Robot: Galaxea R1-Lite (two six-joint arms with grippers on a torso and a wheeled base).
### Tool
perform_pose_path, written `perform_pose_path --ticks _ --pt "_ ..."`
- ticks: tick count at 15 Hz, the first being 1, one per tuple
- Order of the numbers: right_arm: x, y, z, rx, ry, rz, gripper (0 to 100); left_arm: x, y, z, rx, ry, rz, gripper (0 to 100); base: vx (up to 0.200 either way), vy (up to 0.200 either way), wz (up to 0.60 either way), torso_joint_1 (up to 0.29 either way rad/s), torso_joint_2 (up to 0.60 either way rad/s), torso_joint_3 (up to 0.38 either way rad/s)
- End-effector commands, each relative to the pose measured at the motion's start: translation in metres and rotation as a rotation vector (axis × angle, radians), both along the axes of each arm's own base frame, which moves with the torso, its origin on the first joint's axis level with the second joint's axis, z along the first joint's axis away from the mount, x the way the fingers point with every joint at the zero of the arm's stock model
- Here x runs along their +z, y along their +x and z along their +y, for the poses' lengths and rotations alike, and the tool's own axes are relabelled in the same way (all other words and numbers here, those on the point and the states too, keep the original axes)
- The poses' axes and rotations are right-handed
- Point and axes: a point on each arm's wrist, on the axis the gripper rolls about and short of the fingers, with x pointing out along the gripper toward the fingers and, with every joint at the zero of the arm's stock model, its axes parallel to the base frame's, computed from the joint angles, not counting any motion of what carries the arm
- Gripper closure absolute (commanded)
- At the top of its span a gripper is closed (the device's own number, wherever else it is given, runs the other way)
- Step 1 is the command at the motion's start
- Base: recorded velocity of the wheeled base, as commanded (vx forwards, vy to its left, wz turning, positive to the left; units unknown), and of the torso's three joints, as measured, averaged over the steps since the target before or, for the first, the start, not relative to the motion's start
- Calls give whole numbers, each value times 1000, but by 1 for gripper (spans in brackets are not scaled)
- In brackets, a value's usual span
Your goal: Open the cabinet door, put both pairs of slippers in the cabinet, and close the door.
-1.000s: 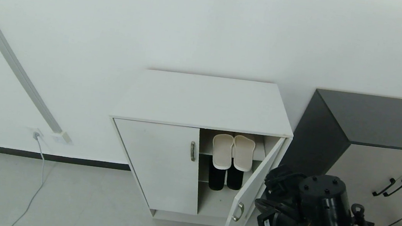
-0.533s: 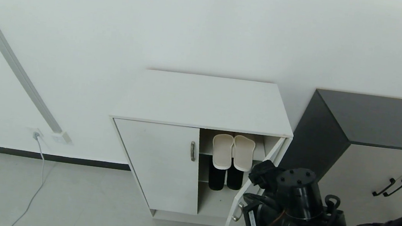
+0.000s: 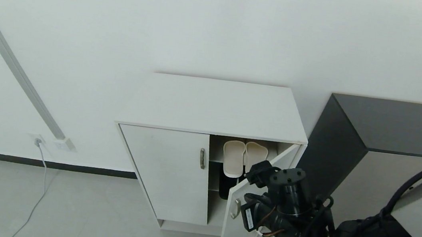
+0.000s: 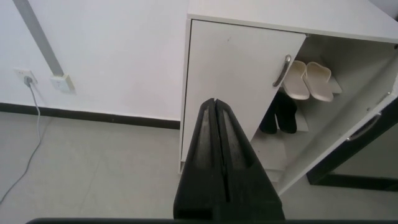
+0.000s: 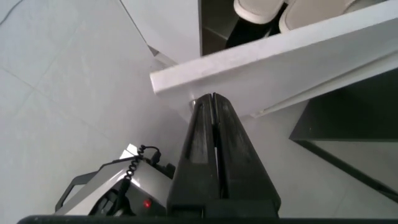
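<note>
The white cabinet [image 3: 216, 107] stands against the wall with its left door [image 3: 166, 171] shut and its right door [image 3: 231, 233] ajar. Cream slippers [image 3: 234, 157] lie on the upper shelf, and black slippers [image 3: 224, 186] stand below them, partly hidden by the door. My right arm [image 3: 284, 208] is against the door's outer face. My right gripper [image 5: 213, 99] is shut, its tip touching the door [image 5: 280, 62] close to the handle [image 3: 236, 208]. My left gripper [image 4: 214, 106] is shut and empty, held off in front of the left door [image 4: 236, 74].
A dark cabinet [image 3: 387, 124] stands right beside the white one. A wall socket with a hanging cable [image 3: 37, 140] is at the lower left. Bare tiled floor [image 3: 82, 215] lies before the cabinet.
My right arm has moved left and pushed the right door from wide open to partly shut. The door now covers part of the slippers.
</note>
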Motion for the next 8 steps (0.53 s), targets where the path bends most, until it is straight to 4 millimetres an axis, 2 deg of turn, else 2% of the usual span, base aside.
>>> perform_pose_path --ticks 1,8 --pt "-9 10 10 -2 -4 4 100 0 0 0 0 0 -1 100 0 0 0 0 0 0" --pt "-13 40 24 -31 27 -31 100 0 0 0 0 0 1 100 0 0 0 0 0 0"
